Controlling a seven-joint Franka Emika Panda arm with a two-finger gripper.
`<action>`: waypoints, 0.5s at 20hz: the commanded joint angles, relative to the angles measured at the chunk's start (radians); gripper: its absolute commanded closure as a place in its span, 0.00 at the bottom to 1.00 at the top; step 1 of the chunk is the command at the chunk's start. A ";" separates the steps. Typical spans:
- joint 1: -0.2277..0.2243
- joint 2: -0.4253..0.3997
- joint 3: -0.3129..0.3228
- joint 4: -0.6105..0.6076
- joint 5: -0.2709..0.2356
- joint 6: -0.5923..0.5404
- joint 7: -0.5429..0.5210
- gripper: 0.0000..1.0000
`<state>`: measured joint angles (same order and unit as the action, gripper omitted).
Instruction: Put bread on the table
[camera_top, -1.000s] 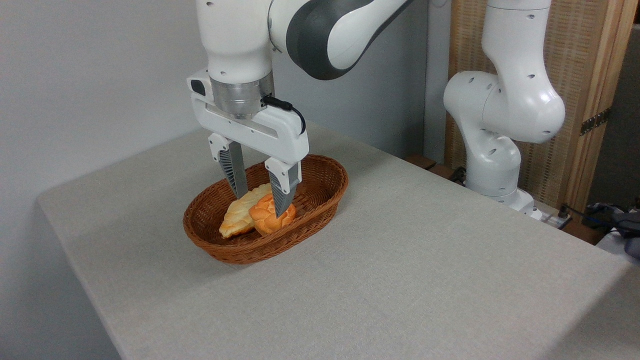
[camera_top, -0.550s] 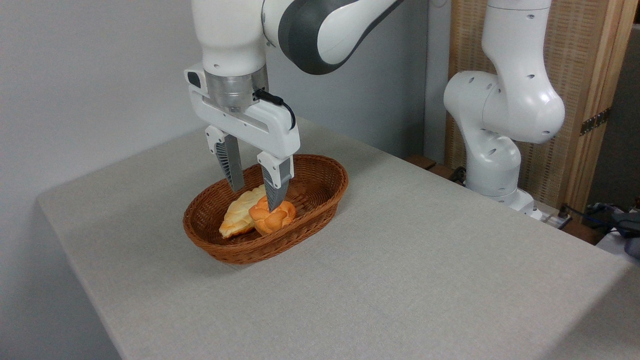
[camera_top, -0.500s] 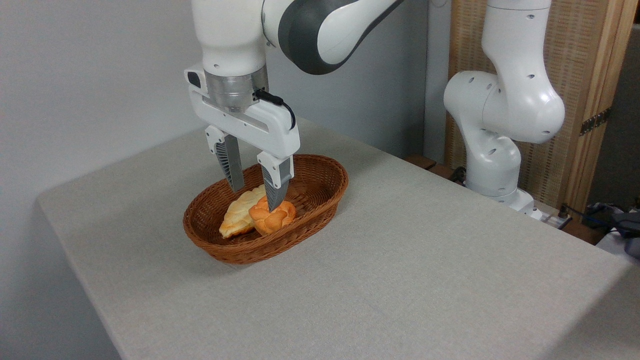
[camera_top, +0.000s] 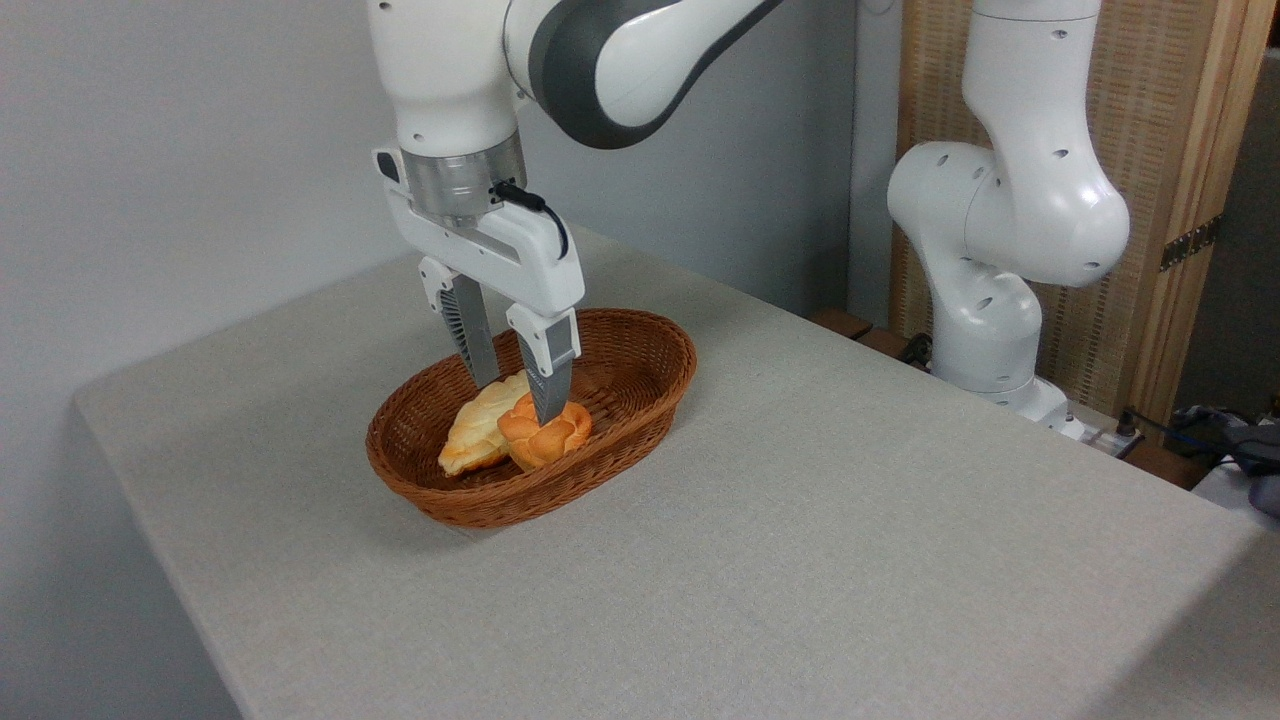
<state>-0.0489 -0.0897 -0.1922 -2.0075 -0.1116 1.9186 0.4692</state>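
Observation:
The bread (camera_top: 547, 437), a small orange-golden knotted bun, lies in the brown wicker basket (camera_top: 470, 508) on the grey-beige table (camera_top: 800, 560). My gripper (camera_top: 518, 400) points straight down over the basket and is open, with nothing between its fingers. Its right fingertip (camera_top: 549, 410) is at the bun's top, in front of it in the picture; whether it touches the bun I cannot tell. The left finger (camera_top: 478, 350) hangs above the far end of the pale bread.
A paler yellow leaf-shaped bread (camera_top: 475, 430) leans against the bun's left side in the basket. The arm's white base (camera_top: 985, 330) stands past the table's far right edge, before a wooden screen (camera_top: 1180, 200). A grey wall runs behind and to the left.
The gripper has shifted slightly left and turned about its wrist, so its fingers look closer together. The bun and the pale bread have not moved.

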 joint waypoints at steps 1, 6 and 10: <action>-0.002 0.019 -0.018 0.001 0.021 -0.010 0.036 0.00; -0.002 0.041 -0.050 -0.029 0.085 -0.003 0.060 0.00; -0.002 0.053 -0.062 -0.039 0.105 0.000 0.065 0.00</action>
<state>-0.0501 -0.0391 -0.2477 -2.0335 -0.0313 1.9187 0.5092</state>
